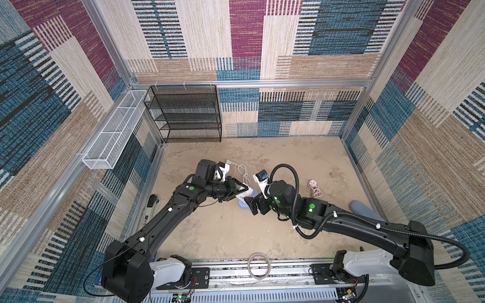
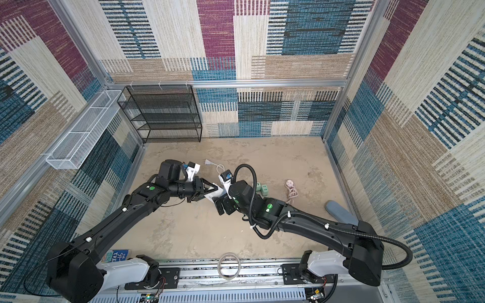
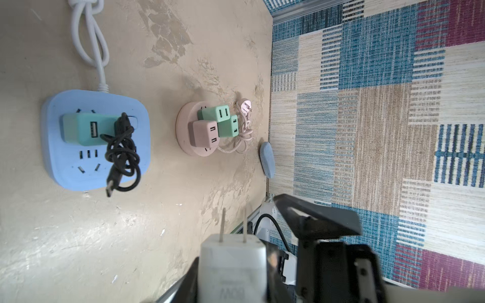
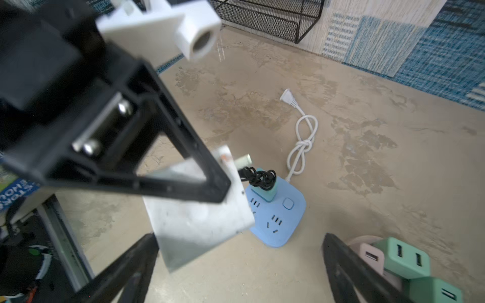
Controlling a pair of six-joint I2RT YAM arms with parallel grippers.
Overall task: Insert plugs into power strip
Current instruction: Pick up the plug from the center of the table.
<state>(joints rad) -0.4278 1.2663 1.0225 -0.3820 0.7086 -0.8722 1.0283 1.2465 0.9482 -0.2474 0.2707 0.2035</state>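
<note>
in both top views the left jaws clamp the white plug (image 1: 242, 195) (image 2: 213, 195), and the right jaws sit just beside it. in the left wrist view its prongs point out over the tabletop (image 3: 78, 249). a teal plug (image 3: 78, 128) sits in the blue strip (image 3: 60, 162), and two mint plugs (image 3: 219, 113) and a pink plug (image 3: 202, 132) sit in a round pink strip (image 3: 183, 141). in the right wrist view the right jaws stand wide, holding nothing.

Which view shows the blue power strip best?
The left wrist view: the whole blue power strip shows, teal plug seated in it. The right wrist view hides a corner behind the white plug; a top view shows only an edge.
</note>
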